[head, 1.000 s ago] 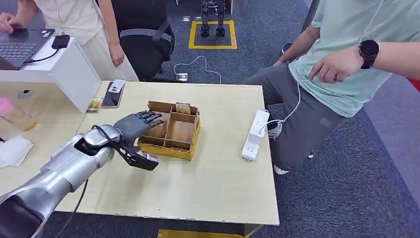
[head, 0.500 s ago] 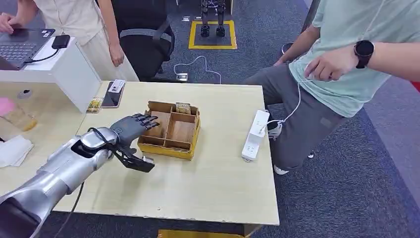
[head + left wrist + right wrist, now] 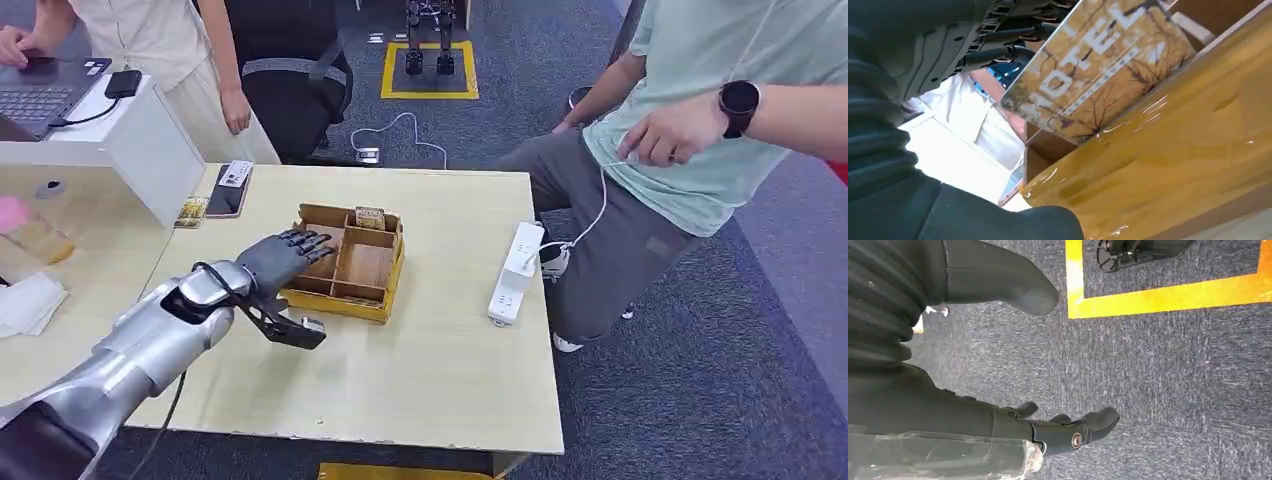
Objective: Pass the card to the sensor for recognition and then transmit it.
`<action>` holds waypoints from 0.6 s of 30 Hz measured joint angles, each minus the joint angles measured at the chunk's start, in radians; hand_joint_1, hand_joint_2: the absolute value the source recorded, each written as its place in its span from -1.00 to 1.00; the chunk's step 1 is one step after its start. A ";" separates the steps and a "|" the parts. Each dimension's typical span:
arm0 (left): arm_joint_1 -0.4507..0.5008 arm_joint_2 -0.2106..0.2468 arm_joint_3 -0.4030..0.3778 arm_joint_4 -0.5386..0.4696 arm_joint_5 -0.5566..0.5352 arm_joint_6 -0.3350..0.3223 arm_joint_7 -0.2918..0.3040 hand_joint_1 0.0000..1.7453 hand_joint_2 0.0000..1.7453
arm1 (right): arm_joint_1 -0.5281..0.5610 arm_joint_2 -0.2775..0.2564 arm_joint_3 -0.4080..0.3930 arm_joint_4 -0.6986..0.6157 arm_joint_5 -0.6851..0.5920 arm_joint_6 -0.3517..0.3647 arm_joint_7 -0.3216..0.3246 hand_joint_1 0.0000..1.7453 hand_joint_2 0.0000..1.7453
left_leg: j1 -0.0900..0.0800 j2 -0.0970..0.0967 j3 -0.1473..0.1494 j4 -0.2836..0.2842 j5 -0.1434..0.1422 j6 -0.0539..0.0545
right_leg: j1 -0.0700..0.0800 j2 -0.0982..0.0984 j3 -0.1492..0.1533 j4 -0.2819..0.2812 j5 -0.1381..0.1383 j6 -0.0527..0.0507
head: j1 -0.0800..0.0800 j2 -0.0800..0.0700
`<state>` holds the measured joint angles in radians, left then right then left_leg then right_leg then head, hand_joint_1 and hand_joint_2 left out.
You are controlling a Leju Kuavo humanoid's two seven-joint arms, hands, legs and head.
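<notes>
Head view: left hand (image 3: 285, 255), dark-fingered on a silver arm, reaches over the near-left part of a shallow brown cardboard tray with dividers (image 3: 363, 297), fingers spread above the left compartment.
Left wrist view: a glossy yellow-brown card w/ bare-tree artwork and white "MOTEL" lettering (image 3: 1103, 65) sits tilted, just beyond the dark fingers (image 3: 1013, 30); its low edge drops behind the tray's yellow film-wrapped wall (image 3: 1168, 165).
Left hand state: fingers at the card's upper edge; they are spread open and don't grip it.
Card place: inside the tray, under the left hand, leaning, not flat.
Second card: another small yellowish card (image 3: 370, 217) stands in the tray's far compartment, beyond the hand's fingertips.
Right hand: right wrist view shows right hand (image 3: 1068, 432) hanging over grey-blue carpet, fingers loosely apart, holding nothing; yellow floor tape (image 3: 1168, 297) well apart from it.
Beyond left hand: black phone-like slab (image 3: 229, 190) w/ a white tag on top, and one more small card (image 3: 190, 211) beside it, at the pale wooden table's (image 3: 420, 390) far-left corner.
Right of tray: white power strip (image 3: 516, 273) near the table edge.
People: one seated person in a pale green shirt w/ a black wristwatch (image 3: 742, 102), well right of the hand; another person standing far left by a laptop (image 3: 40, 90).
</notes>
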<state>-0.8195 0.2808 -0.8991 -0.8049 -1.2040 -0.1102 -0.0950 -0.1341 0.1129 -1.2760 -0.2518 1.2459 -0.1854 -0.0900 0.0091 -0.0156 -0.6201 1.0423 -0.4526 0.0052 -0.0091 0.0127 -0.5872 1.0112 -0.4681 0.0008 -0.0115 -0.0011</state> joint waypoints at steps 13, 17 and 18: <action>0.000 0.001 0.010 0.008 -0.011 -0.003 -0.013 -1.00 1.00 | 0.000 0.000 0.000 0.000 -0.001 0.000 0.000 -1.00 1.00 | 0.000 0.000 0.000 0.000 0.000 0.000 | 0.000 0.000 0.000 0.000 0.000 0.000 | 0.000 0.000; 0.000 0.002 0.021 0.008 -0.011 -0.004 -0.013 -1.00 1.00 | 0.000 0.000 0.000 0.000 -0.004 0.000 -0.001 -1.00 1.00 | 0.000 0.000 0.000 0.000 0.000 0.000 | 0.000 0.000 0.000 0.000 0.000 0.000 | 0.000 0.000; 0.000 0.002 0.022 0.008 -0.011 -0.004 -0.013 -1.00 1.00 | 0.000 0.000 0.000 0.000 -0.004 0.000 -0.001 -1.00 1.00 | 0.000 0.000 0.000 0.000 0.000 0.000 | 0.000 0.000 0.000 0.000 0.000 0.000 | 0.000 0.000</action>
<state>-0.8196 0.2827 -0.8770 -0.7965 -1.2146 -0.1141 -0.1083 -0.1338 0.1129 -1.2760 -0.2518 1.2421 -0.1850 -0.0908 0.0091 -0.0156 -0.6201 1.0422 -0.4526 0.0052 -0.0091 0.0128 -0.5872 1.0112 -0.4681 0.0008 -0.0114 -0.0011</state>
